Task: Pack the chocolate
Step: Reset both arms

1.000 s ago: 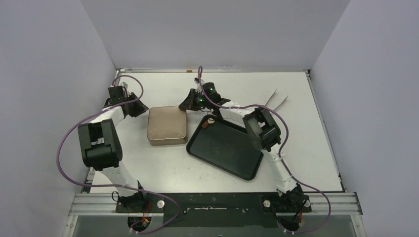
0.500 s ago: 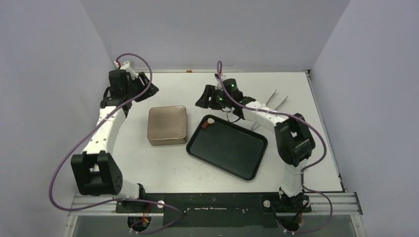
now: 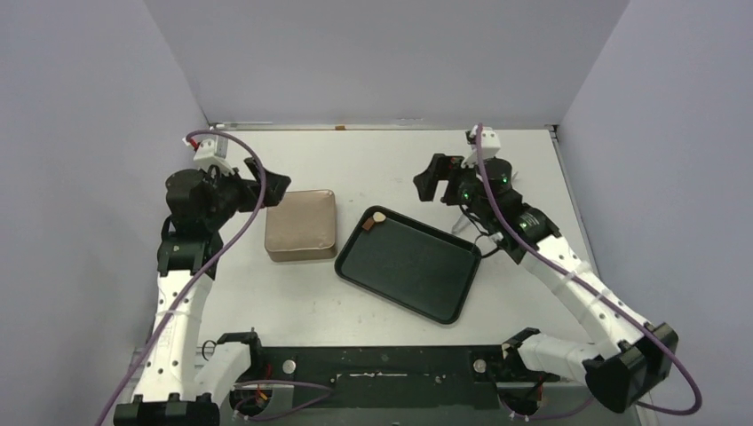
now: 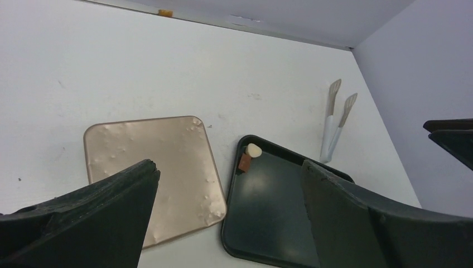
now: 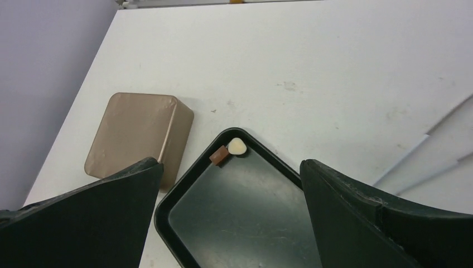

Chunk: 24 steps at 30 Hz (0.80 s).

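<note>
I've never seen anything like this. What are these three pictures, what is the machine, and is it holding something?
It is a robot: two jointed arms bolted to a white table, each ending in a two-finger claw. The wide picture comes from a fixed camera above and behind the arms; there the left claw and right claw hover over the table's far half. The other two pictures come from small cameras on the wrists; the dark wedges at the bottom are each claw's own fingers. On the table lie a gold tin showing only its solid top, a black tray with one cream chocolate and one brown chocolate in its far corner, and pale tongs. Both claws are open and hold nothing.
</note>
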Motion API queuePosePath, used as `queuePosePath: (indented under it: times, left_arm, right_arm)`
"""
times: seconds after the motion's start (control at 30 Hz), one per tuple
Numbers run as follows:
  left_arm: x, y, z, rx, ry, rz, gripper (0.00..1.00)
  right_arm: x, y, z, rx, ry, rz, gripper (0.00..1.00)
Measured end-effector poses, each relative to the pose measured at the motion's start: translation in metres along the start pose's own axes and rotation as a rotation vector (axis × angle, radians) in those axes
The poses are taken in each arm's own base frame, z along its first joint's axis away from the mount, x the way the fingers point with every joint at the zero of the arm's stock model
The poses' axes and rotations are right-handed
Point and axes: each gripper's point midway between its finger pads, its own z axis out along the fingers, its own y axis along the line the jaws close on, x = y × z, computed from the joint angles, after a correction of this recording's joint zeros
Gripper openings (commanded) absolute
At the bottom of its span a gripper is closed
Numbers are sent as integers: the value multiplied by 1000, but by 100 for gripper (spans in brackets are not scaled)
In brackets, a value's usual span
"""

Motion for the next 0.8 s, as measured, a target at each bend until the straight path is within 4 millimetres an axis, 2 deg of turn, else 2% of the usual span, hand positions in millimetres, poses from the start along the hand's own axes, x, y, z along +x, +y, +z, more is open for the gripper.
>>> queuePosePath:
  times: [0.1,0.23,0.4,0.53,0.8]
  left_arm:
    - [14,-9,-14,46,-2,8,98]
    - [39,-18,-25,119,29,3,97]
    - [69,-24,-28,173,93,-12,97]
    - [74,-25,-28,186,106,-13,97]
    - [74,-27,-30,193,103,0,97]
  right_arm:
    - [-4,-10,-33,33,-56,1,100]
    - [6,-21,-51,69,-62,17,100]
    - [35,-31,-54,95,0,52,100]
    - [52,-38,-53,112,39,70,100]
    - [54,-38,-55,114,38,86,100]
